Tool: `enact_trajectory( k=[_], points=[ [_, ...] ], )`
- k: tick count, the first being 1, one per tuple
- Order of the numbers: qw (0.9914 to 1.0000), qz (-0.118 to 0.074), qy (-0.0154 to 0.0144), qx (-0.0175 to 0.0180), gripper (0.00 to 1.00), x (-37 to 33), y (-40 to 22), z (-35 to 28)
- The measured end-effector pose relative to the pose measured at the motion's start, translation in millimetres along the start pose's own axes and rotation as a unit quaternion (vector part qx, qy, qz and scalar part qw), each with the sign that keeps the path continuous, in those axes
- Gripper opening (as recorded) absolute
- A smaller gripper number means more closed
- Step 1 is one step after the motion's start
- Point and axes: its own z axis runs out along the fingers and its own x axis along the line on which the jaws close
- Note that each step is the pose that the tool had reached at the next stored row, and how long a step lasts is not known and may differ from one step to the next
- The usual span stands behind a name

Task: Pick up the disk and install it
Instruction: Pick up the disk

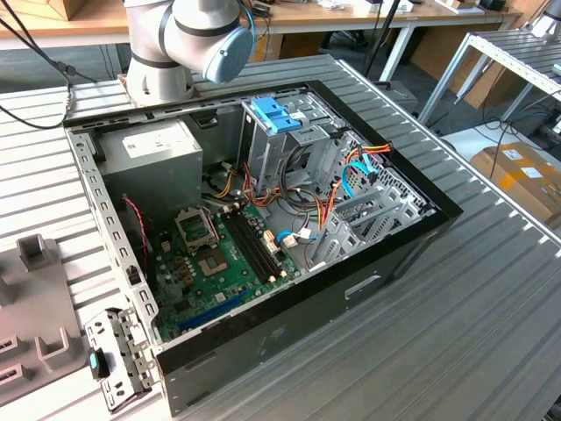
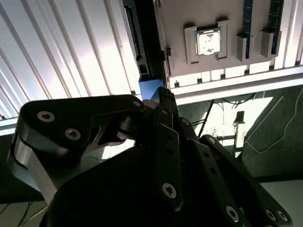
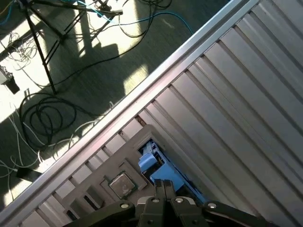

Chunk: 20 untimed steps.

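Note:
The disk (image 3: 152, 164) stands on edge in a slot of a grey fixture plate (image 3: 128, 142), its light blue carrier rail facing up. In the second wrist view the same blue rail end (image 2: 150, 87) shows with the disk's dark edge running away from it. My gripper (image 3: 164, 185) is directly over the rail, with its fingers (image 2: 163, 101) pressed together at the blue end. They do not pinch any part of the rail. In the exterior view the open computer case (image 1: 263, 210) lies on the table, with an empty metal drive cage (image 1: 368, 215) at its right end.
A processor chip (image 3: 121, 183) and memory sticks (image 2: 247, 23) sit in the same fixture plate beside the disk. The plate rests on a ribbed metal table (image 3: 236, 104) near its edge; cables lie on the floor beyond. The arm's base (image 1: 162, 53) stands behind the case.

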Motion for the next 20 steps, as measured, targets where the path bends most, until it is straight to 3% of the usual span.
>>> enact_trajectory(
  k=[5, 6, 7, 8, 9, 10, 11, 12, 13, 14, 16, 18, 19, 20],
  points=[
    [0.99887, -0.048, 0.0000, -0.0001, 0.11, -0.2, -0.2, 0.3],
    [0.99811, -0.061, 0.0000, -0.0002, 0.11, -0.2, -0.1, 0.4],
    [0.99554, -0.094, -0.0001, -0.0002, 0.11, -0.2, -0.1, 0.9],
    [0.99210, -0.125, -0.0001, -0.0003, 0.11, -0.2, -0.1, 1.1],
    [0.98998, -0.141, -0.0002, -0.0003, 0.11, -0.2, -0.2, 1.2],
    [0.98881, -0.149, -0.0002, -0.0004, 0.11, -0.2, -0.2, 1.3],
    [0.98691, -0.161, -0.0003, -0.0004, 0.11, -0.4, -0.4, 1.4],
    [0.98560, -0.169, -0.0003, -0.0004, 0.11, -0.6, -0.6, 1.4],
    [0.98478, -0.174, -0.0003, -0.0004, 0.11, -0.7, -0.7, 1.4],
    [0.98292, -0.184, -0.0002, -0.0005, 0.11, -1.1, -1.2, 1.3],
    [0.98067, -0.196, -0.0002, -0.0005, 0.11, -1.6, -1.7, 1.4],
    [0.97714, -0.213, -0.0002, -0.0006, 0.11, -2.2, -2.4, 1.4],
    [0.97603, -0.218, -0.0002, -0.0006, 0.11, -2.5, -2.8, 1.5],
    [0.97403, -0.226, -0.0003, -0.0006, 0.11, -2.9, -3.2, 1.5]
  ],
)
